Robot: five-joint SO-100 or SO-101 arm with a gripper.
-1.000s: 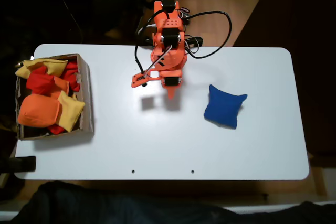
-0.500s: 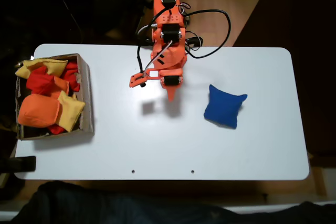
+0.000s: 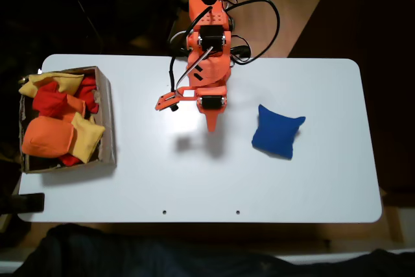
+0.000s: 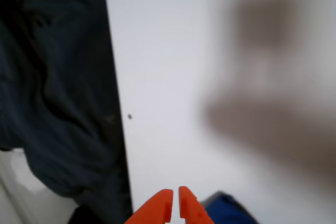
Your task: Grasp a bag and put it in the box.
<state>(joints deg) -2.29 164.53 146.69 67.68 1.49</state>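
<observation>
Gripper: I saw the orange gripper [image 3: 211,126] hanging above the white table [image 3: 194,180], pointing toward the near edge in the fixed view. In the wrist view its two fingertips [image 4: 175,205] stood nearly together with only a thin slit between them, so I read it as closed on nothing.

Bag: the blue bag [image 3: 277,132] lay flat on the table to the right of the gripper in the fixed view, apart from it and untouched (a pillow shape with pointed corners). In the wrist view a blue corner of it [image 4: 227,209] showed just beside the fingertips at the bottom edge, blurred.

Box: the brown cardboard box [image 3: 107,121] sat at the table's left end in the fixed view, well apart from the gripper on the side away from the bag. I could see orange, yellow and red beanbags [image 3: 58,128] heaped inside it.

Arm: the orange arm [image 3: 209,43] reached in from the far edge of the table in the fixed view, with black cables [image 3: 259,24] looping beside its base.

Shadow: a soft dark patch [image 3: 198,142] lay on the table just under and left of the gripper in the fixed view.

Table edge: in the wrist view, dark cloth [image 4: 58,103] lay beyond the table's edge, left of the fingertips.
</observation>
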